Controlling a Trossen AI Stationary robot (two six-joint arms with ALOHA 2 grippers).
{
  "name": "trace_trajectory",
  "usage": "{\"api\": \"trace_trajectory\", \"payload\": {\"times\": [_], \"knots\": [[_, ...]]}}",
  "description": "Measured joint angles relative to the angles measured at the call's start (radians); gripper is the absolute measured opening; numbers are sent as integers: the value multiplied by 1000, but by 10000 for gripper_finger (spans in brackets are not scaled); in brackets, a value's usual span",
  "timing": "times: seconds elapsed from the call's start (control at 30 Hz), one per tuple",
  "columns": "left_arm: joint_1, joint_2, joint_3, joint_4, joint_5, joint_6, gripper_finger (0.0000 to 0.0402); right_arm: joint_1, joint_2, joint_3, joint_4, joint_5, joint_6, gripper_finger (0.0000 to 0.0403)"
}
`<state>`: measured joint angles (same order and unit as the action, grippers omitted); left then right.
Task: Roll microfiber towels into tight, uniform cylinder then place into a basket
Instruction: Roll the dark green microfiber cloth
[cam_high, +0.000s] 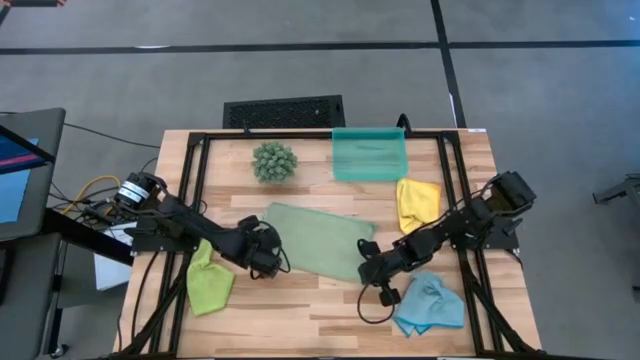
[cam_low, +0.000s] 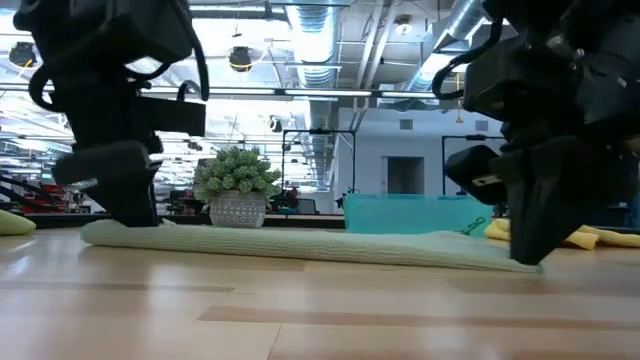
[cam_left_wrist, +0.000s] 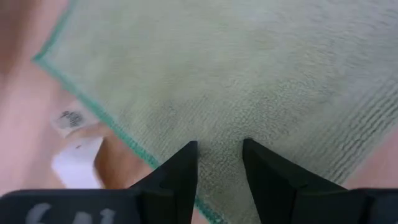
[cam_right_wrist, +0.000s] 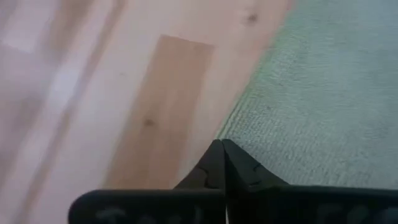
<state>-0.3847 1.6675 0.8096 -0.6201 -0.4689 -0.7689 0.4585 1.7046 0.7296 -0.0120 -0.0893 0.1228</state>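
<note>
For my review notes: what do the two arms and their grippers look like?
Both arms are black and jointed, with dark cables trailing along them. The left arm carries a silver-ringed cylindrical part near its base. The left gripper has two flat, tapered matte-black fingers. The right gripper has the same black wedge-shaped fingers; a black cable loops beside it.

The sage green towel (cam_high: 318, 240) lying flat mid-table is soft, matt cloth with a fine ribbed nap and a darker stitched edge, and the lime green towel (cam_high: 208, 280), yellow towel (cam_high: 416, 202) and light blue towel (cam_high: 430, 304) look like the same fuzzy fabric, crumpled. The table (cam_high: 300, 315) is pale wood in jointed strips, smooth with a faint sheen, framed by matt black bars. The basket (cam_high: 369, 155) is translucent teal plastic, smooth and slightly glossy, and both arms wear matt black plastic.
</note>
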Motion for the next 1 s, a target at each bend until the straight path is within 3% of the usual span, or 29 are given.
{"api": "trace_trajectory", "payload": {"times": [0.27,0.4,0.5,0.6,0.83,1.0], "knots": [[2,3,79,-46,-122,72,123,37,-95,34,41,-37,-28,42],[-9,4,109,-35,-87,62,123,32,-109,34,50,152,-38,38],[-9,4,96,4,18,51,123,-11,-84,34,32,335,23,26],[-13,4,56,57,72,55,123,-68,-46,33,-19,416,99,15],[-20,-3,-39,122,15,71,123,-110,-8,36,-182,366,212,20],[-17,5,-21,88,-160,130,123,-71,-39,35,-196,155,269,26]]}}
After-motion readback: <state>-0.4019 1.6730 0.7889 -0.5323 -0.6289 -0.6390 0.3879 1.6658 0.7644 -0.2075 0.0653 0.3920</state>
